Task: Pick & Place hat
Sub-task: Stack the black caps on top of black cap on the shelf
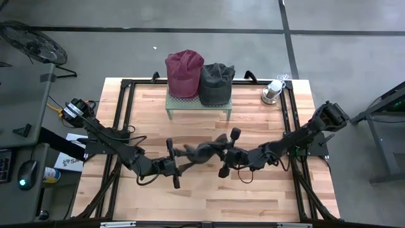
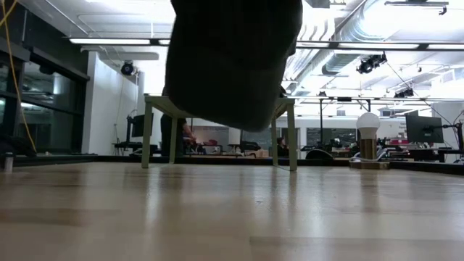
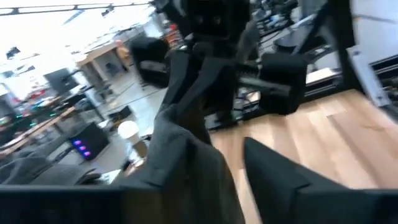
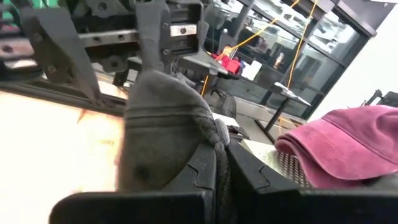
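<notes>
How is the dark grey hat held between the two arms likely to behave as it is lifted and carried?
The dark grey hat is probably floppy: its fabric folds and bunches where the right hand pinches it. It likely sags when held, since in the low view it droops in a loose curve. It seems light, as one pinched edge holds it up.

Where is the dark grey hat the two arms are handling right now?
In the high view the grey hat hangs above the middle of the table, between the left gripper and the right gripper, in front of the small stand holding two other hats.
</notes>
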Available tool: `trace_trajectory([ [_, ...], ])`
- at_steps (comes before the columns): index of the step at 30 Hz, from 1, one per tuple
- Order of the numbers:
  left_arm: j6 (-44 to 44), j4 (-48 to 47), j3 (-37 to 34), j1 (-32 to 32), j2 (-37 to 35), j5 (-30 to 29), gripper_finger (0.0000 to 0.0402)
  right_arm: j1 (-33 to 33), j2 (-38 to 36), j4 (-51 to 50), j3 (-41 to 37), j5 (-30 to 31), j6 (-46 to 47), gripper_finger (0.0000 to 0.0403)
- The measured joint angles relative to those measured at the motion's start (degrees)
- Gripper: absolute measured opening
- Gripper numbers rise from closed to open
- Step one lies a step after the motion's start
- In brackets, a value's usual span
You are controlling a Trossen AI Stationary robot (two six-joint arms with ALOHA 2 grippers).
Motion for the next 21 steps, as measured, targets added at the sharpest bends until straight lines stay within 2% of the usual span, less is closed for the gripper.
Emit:
trace_trajectory([
  [5,0.65,0.15,0.0,-0.2,-0.02,-7.98,0.0245,0.74,-3.37,-4.98,0.0,1.09,4.06,0.0007],
  [8,1.99,2.11,-0.02,-1.24,-0.39,-15.23,0.028,1.25,-6.51,-7.95,-0.01,1.12,6.4,0.0007],
  [13,5.29,4.87,0.55,-2.73,-0.46,-28.36,0.029,1.18,-12.47,-11.5,-0.01,1.02,7.27,0.0007],
  [15,6.05,4.99,0.92,-2.75,-0.46,-31.88,0.029,0.71,-15.26,-12.21,0.05,0.83,6.29,0.0007],
  [21,7.82,3.74,0.9,-2.62,-0.42,-36.13,0.0291,-2.47,-21.6,-25.98,7.79,-1.72,7.26,0.0007],
])
